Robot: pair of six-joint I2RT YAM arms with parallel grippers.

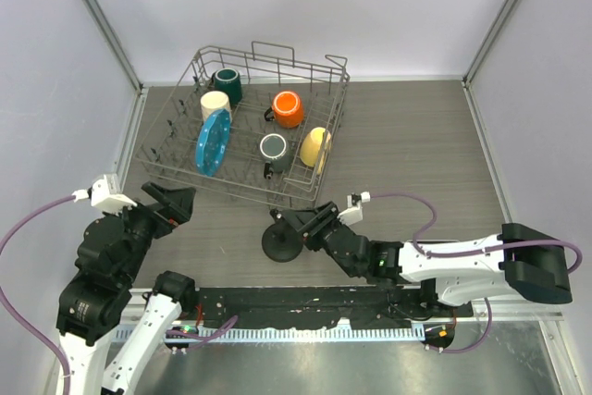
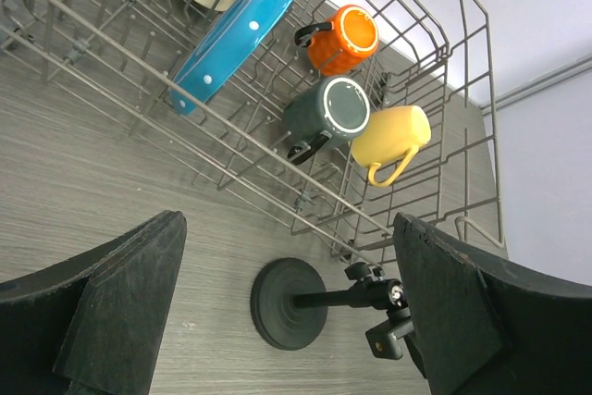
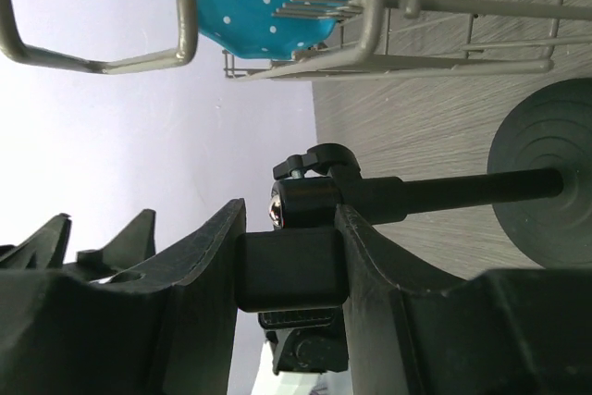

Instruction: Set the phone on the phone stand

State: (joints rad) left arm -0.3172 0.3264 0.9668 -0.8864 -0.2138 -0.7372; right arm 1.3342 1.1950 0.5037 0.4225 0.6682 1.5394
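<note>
The right end effector (image 1: 311, 223) is gripping the stand (image 1: 280, 243). Its two matte black fingers (image 3: 211, 270) are partly closed and are pressing from both sides on a small square block at the top end of the stand. Just beyond the fingertips, a thin round rod is running from this block to a round disc base with faint rings on its face. The base is sitting on the tabletop (image 1: 416, 154), a little to the left of the end effector. The whole stand is black, with a small knob joint beside the block.

The left end effector (image 1: 176, 203) is standing wide open and is holding nothing. It is well apart from the stand, which is lying to its right.

Beyond both end effectors, a grey wire rack (image 1: 231, 188) is holding a blue dotted plate (image 1: 213, 141) and glossy mugs: orange (image 1: 288, 109), grey (image 1: 274, 148), yellow (image 1: 315, 145), cream (image 1: 215, 104) and dark green (image 1: 227, 87).

The tabletop is showing a grey wood grain. Plain pale walls with metal corner posts are enclosing it.
</note>
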